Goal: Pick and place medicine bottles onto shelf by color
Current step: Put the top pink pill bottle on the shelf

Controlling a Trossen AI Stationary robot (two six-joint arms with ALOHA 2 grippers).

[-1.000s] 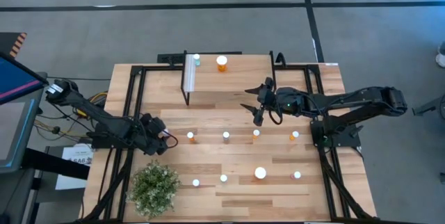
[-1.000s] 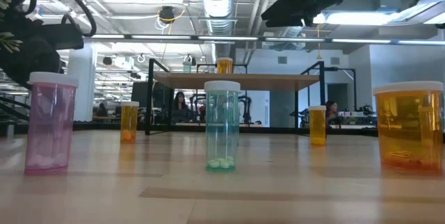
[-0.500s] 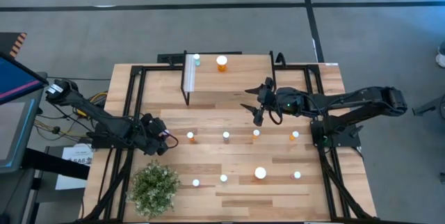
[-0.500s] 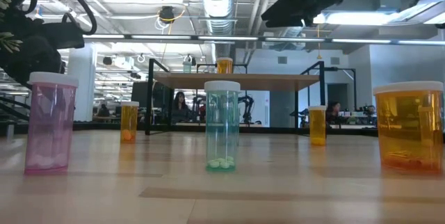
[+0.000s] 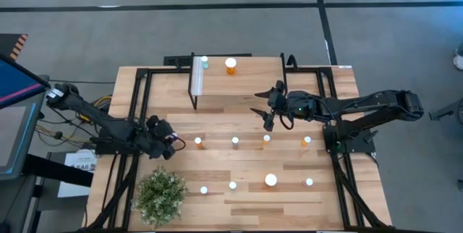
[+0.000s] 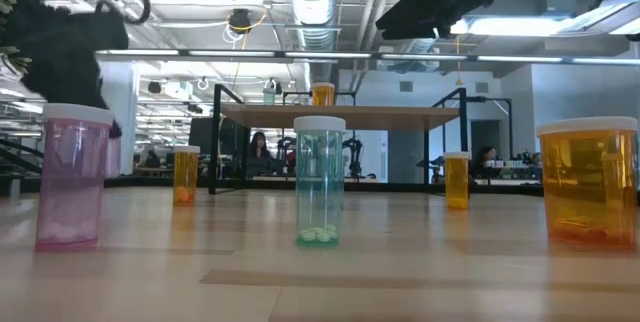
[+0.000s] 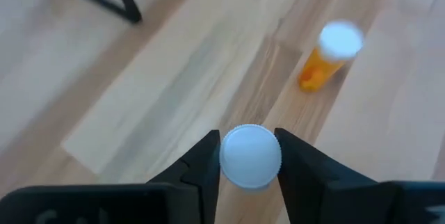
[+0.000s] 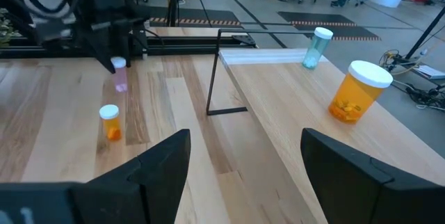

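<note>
My left gripper (image 5: 171, 139) is shut on a small pink medicine bottle with a white cap (image 7: 250, 156), left of the row of bottles; it also shows in the right wrist view (image 8: 119, 75). My right gripper (image 5: 265, 114) is open and empty, high over the table by the near right corner of the shelf (image 5: 239, 88). A blue-green bottle (image 5: 204, 62) and a larger orange bottle (image 5: 231, 65) stand on the shelf's plank top. Several small bottles stand upright on the table in two rows, among them an orange one (image 5: 198, 142) and a blue-green one (image 5: 235, 141). My left gripper pinches the pink bottle's white cap (image 7: 232, 156) between its two fingers, one on each side. The fingers come from above, pointing down. The bottle hangs upright below them (image 8: 121, 82) and looks just clear of the table.
A bushy green plant (image 5: 160, 195) stands at the near left. A large orange bottle (image 5: 270, 180) stands in the near row. Black frame rails (image 5: 142, 110) run along both sides of the table. Bare wood lies between the shelf and the far row.
My left gripper has risen a little with the pink bottle and shifted slightly toward the table's far edge. My right arm has kept still.
</note>
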